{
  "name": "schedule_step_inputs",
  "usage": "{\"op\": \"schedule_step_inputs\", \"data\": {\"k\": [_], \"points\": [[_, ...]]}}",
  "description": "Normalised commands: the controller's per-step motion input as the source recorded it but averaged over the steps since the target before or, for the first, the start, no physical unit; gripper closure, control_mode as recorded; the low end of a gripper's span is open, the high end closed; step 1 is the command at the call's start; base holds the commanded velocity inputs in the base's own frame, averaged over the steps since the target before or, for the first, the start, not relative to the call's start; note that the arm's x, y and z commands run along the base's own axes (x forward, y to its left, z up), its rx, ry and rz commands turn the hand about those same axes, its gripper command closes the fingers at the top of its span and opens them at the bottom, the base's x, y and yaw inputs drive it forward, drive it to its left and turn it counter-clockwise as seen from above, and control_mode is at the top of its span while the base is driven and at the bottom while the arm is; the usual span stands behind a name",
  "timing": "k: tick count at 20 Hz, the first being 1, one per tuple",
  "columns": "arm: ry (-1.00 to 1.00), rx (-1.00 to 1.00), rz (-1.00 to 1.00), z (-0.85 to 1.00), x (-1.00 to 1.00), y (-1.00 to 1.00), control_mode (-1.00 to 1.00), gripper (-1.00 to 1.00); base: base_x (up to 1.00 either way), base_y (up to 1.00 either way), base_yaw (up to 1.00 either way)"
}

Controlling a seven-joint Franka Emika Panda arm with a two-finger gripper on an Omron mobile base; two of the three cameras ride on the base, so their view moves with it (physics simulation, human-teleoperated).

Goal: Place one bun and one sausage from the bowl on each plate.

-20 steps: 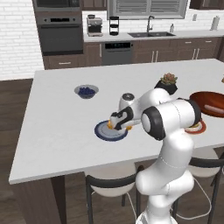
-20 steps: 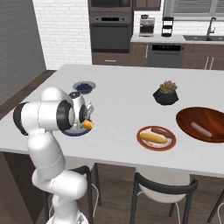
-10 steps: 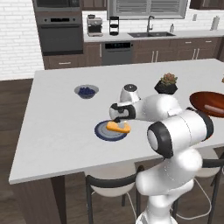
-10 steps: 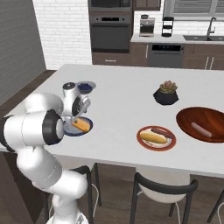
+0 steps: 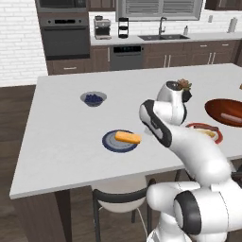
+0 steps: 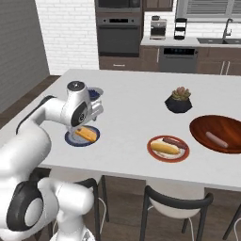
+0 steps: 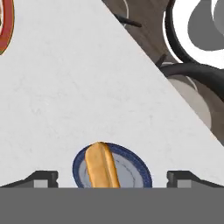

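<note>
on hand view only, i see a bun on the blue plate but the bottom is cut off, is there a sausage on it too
observer: No. The left base view takes in the whole blue plate, and it holds just the bun.
operator: ok whats on the red plate, i only get a sliver of its rim
observer: The red plate holds another bun and a sausage, side by side.
operator: any sausage in the bowl
observer: Yes, a lone sausage lies in the reddish-brown bowl, beside the red plate.
</note>
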Motion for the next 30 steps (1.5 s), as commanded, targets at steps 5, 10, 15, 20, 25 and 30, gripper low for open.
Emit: {"op": "schedule_step_inputs", "data": {"k": [5, 10, 15, 20, 25, 30], "points": [[0.23, 0.0, -0.22, 0.89, -1.0, -0.34, -1.0, -1.0, 0.0, 0.0, 0.0], [0.21, 0.0, -0.2, 0.54, -1.0, -0.33, -1.0, -1.0, 0.0, 0.0, 0.0], [0.06, 0.0, -0.08, 0.07, -0.4, -0.11, 1.0, -1.0, -0.07, -0.26, -0.07], [0.0, 0.0, 0.0, 0.0, 0.0, 0.0, 1.0, -1.0, 0.21, -1.0, -0.21], [0.0, 0.0, 0.0, 0.0, 0.0, 0.0, 1.0, -1.0, 0.51, -1.0, -0.14], [0.0, 0.0, 0.0, 0.0, 0.0, 0.0, 1.0, -1.0, 0.86, -1.0, 0.01]]}}
